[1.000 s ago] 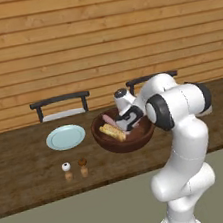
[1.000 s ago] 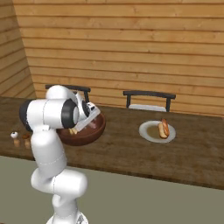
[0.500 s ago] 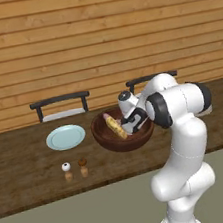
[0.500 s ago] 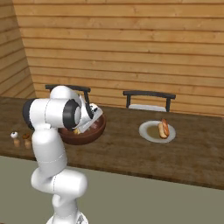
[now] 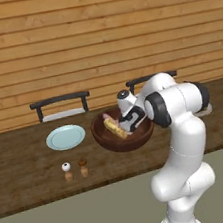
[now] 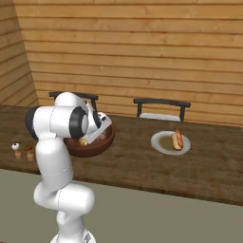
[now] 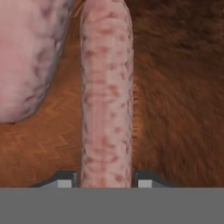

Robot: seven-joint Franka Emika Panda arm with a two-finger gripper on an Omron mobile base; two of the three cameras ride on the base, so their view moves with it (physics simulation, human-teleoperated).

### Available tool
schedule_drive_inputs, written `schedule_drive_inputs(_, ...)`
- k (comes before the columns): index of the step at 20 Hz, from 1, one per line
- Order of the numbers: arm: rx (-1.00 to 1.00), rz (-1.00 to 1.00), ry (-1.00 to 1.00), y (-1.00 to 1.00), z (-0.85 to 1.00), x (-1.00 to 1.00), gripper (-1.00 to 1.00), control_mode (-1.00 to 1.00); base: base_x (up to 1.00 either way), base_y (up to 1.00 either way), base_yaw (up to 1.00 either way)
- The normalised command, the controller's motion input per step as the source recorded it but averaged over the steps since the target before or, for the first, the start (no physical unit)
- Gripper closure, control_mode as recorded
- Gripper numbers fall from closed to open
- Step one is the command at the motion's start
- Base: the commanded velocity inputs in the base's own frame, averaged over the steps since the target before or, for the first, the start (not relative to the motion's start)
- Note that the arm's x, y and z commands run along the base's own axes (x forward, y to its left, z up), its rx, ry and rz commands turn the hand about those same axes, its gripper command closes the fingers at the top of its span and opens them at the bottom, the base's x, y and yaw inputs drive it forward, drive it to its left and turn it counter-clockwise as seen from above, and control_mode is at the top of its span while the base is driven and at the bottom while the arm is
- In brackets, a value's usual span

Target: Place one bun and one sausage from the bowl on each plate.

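In front of me stands a long dark brown wooden table (image 5: 26, 171). On it rest a large dark reddish-brown wooden bowl (image 5: 137, 136), a flat round pale blue-grey plate (image 5: 66, 137), a second such plate (image 6: 160, 143), and two small shakers (image 5: 75, 169).

- Back wall (image 5: 98, 39): horizontal wooden planks, warm light brown, running the full width in both base views.
- Side wall (image 6: 14, 71): same planking, meets the back wall at a corner at the left of the right base view.
- Desk (image 5: 26, 171): long, dark brown wood grain, standing in front of the back wall.
- Two chairs behind the desk: dark backrests, pale seats; one (image 5: 62, 103) on the left, the other (image 6: 161, 107) further right.
- Desk's front panel: plain grey-olive, unpatterned.
- Light: even, soft, faint shadows.
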Motion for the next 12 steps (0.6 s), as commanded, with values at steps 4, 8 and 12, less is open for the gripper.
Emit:
schedule_drive_inputs(4,0.00,0.00,0.01,0.00,-0.20,0.00,1.00,-1.00,0.00,0.00,0.00)
schedule_drive_inputs(8,0.00,0.00,-0.07,0.00,-0.03,-0.06,1.00,-1.00,0.00,0.00,0.00)
schedule_drive_inputs(12,0.00,-0.06,-0.06,0.00,0.47,-0.28,1.00,-1.00,0.00,0.00,0.00)
